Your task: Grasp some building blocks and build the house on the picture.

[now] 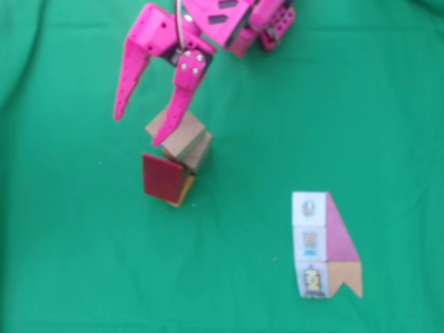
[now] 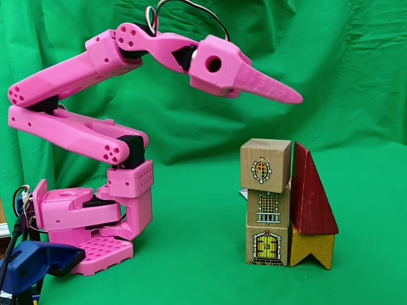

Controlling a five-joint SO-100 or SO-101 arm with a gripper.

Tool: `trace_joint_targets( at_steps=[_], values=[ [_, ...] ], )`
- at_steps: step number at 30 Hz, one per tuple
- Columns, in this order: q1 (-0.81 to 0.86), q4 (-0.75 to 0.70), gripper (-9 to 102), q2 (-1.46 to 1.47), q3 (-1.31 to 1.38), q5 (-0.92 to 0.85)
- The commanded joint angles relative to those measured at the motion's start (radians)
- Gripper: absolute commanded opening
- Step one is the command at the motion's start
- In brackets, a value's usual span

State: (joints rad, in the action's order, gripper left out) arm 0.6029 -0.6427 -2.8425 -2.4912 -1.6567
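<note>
A: Looking at a green cloth (image 1: 291,111), wrinkled, covering the whole table and hanging as a backdrop (image 2: 343,70) behind in the side view.

B: Seeing no bare table or wall anywhere. Noticing a blue clamp (image 2: 35,262) at the lower left of the side view, partly cut off, with wires beside it.

A: Finding the pink arm (image 2: 76,136) folded over its base (image 2: 95,244), gripper (image 1: 139,128) hanging above the house (image 2: 286,210), apart from it.

B: Showing jaws spread wide in the top view, holding nothing. In the side view, showing just one pointed finger (image 2: 270,86), so no telling the gap from there.

A: Standing near the middle of the cloth in the top view: three pale cubes (image 2: 266,202) stacked, each with a printed window or door. Top cube (image 1: 177,132) sitting twisted against the ones beneath.

B: Leaning against the stack, touching it: a red wedge (image 2: 310,194), resting on a yellow notched block (image 2: 313,249).

A: From above, hiding most of the lower cubes under the top one; yellow block (image 1: 184,191) peeking out as a sliver beside the wedge (image 1: 162,177).

B: Lying flat at the lower right of the top view, well apart from the house: the picture (image 1: 326,244), three white squares, pink triangle, tan notched piece. Drawings too blurred to read.

A: Glimpsing a pale corner behind the stack in the side view; not clear what.

B: Arm cut off at the top edge from above.
</note>
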Motion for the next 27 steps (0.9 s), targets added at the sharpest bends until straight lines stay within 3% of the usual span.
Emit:
trace_joint_targets(
  at_steps=[1, 11, 27],
  values=[
    [0.023, 0.000, 11, -0.029, 0.003, 0.009],
    [0.117, 0.000, -5, -0.051, -0.084, 0.009],
    [0.127, 0.000, -6, -0.031, -0.230, -0.006]
  ],
)
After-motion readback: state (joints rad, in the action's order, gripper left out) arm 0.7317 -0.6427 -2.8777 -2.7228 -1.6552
